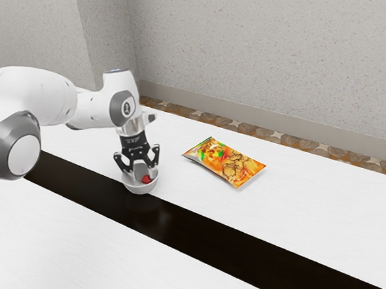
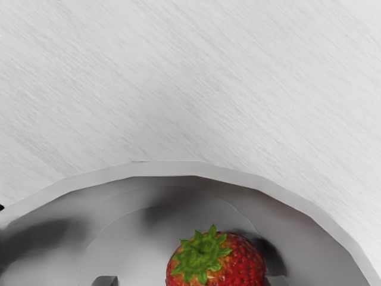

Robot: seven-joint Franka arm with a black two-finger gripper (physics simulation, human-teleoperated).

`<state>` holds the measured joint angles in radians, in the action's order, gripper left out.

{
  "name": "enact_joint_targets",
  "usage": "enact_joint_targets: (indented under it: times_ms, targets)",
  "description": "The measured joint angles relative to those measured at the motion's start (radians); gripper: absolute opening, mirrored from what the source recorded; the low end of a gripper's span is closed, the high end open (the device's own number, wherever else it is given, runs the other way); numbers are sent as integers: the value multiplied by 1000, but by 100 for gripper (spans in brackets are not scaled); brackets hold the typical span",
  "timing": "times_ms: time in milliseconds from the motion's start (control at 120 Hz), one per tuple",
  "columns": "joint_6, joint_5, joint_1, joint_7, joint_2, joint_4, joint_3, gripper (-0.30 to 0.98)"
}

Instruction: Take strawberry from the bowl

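One strawberry (image 2: 244,259), inside the bowl (image 1: 140,188), lying on its side: green leafy cap faces the top of the wrist view, red body runs down between the fingertips, long axis roughly across the line from finger to finger; bottom end cut off in the wrist view. Skin seeded, glossy, rounded. Claw (image 1: 141,173) released, two fingers spread down in the bowl, not gripping the berry. One bowl, smooth pale grey, round with faceted rim. One packet (image 1: 224,163), shiny, printed orange, flat rectangle, near the bowl. One desk (image 1: 320,214), white, fine-grained, one glossy black strip (image 1: 207,240).
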<state>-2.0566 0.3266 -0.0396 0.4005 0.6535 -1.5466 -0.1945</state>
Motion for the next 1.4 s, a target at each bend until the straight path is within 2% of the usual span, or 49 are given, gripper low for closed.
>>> enact_joint_targets:
  times_ms: [142, 567, 667, 800, 858, 942, 1000, 1092, 1258, 1325, 1400]
  targets:
    - [0, 6, 3, -5, 14, 0, 0, 27]
    - [3, 11, 3, -14, 17, 10, 0, 14]
    - [10, 4, 1, -17, -20, 3, 0, 13]
    - [36, -12, -7, -18, -133, -50, 16, 11]
    - [44, -22, -46, -17, -176, -73, 33, 11]
    - [51, -40, -162, -10, -205, -80, 41, 11]
    - [54, -47, -211, -3, -187, -63, 54, 11]
    - [58, -54, -230, 7, -118, -6, 75, 11]
    - [65, -54, -237, 16, -104, 12, 82, 34]
    - [97, -73, -240, 19, -192, 7, 88, 43]
    - [199, -123, -241, 13, -345, 4, 102, 50]
